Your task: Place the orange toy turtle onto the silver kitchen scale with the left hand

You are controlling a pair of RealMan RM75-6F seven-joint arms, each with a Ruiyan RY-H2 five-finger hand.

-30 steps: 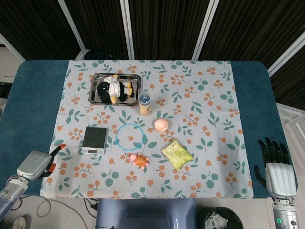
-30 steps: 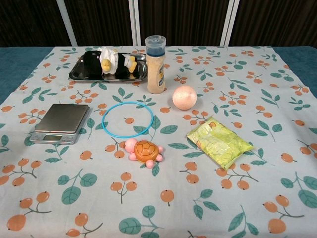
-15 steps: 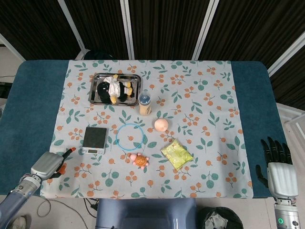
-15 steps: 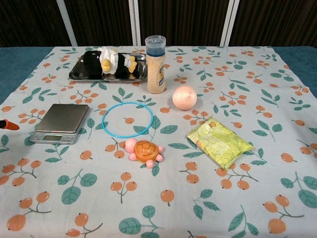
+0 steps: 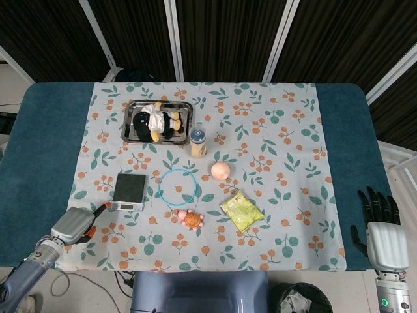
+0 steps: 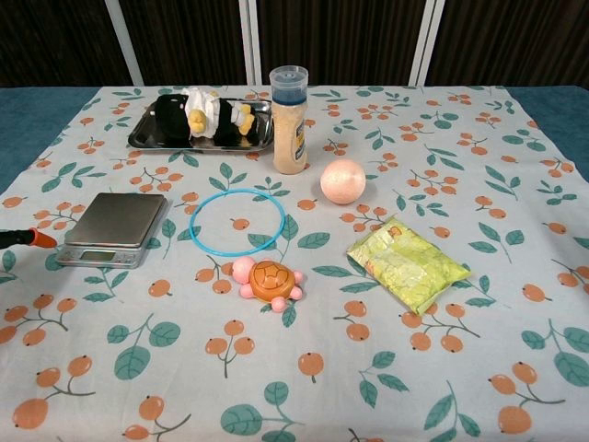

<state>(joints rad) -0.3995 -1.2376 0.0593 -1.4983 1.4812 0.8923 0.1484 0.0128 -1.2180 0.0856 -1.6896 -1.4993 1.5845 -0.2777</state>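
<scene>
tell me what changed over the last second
The left hand moved right along the table's near edge toward the scale; its fingertip now shows in the chest view. It holds nothing. The right hand slipped slightly lower. Turtle, scale and the rest stayed put.

A plush penguin (image 5: 156, 122) lies in a metal tray (image 5: 130, 108), near a spice jar (image 5: 198, 141).

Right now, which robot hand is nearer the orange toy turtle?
Left. The left robot hand sits at the table's near-left edge, just beyond the kitchen scale from the turtle; the right robot hand is at the near-right corner.
</scene>
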